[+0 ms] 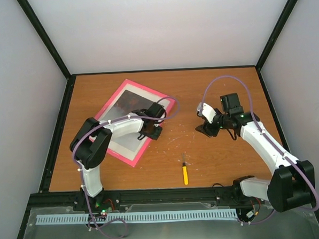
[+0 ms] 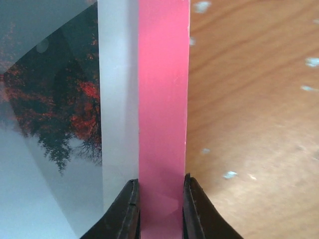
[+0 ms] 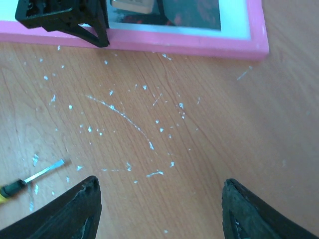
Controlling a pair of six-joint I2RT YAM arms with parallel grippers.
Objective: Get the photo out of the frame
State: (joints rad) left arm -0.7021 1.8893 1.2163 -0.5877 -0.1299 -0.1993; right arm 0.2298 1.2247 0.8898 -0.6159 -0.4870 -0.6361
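Two claws were in view. My left claw [image 2: 160, 201] pinched the pink rail of the frame [image 2: 162, 99], one finger on each side (the photo [image 2: 60, 104] sat inside it, bordered in white). The frame lay on the bench [image 3: 199, 139], left of centre. My right claw [image 3: 159, 199] hung spread above the wood, holding nothing, near the screwdriver [image 3: 30, 179].

The thin bright-pink rectangular picture frame [image 1: 127, 84] lies flat and askew on the left half of the brown wooden tabletop [image 1: 222, 84], with the rectangular paper forest photo [image 1: 129, 102] inside it. The left tool [image 1: 148, 133] straddles the frame's right rail, a finger against each side. The small yellow-handled screwdriver [image 1: 185, 173] lies near the front edge, right of the frame. The right tool [image 1: 205, 130], jaws apart, is over the tabletop behind it.
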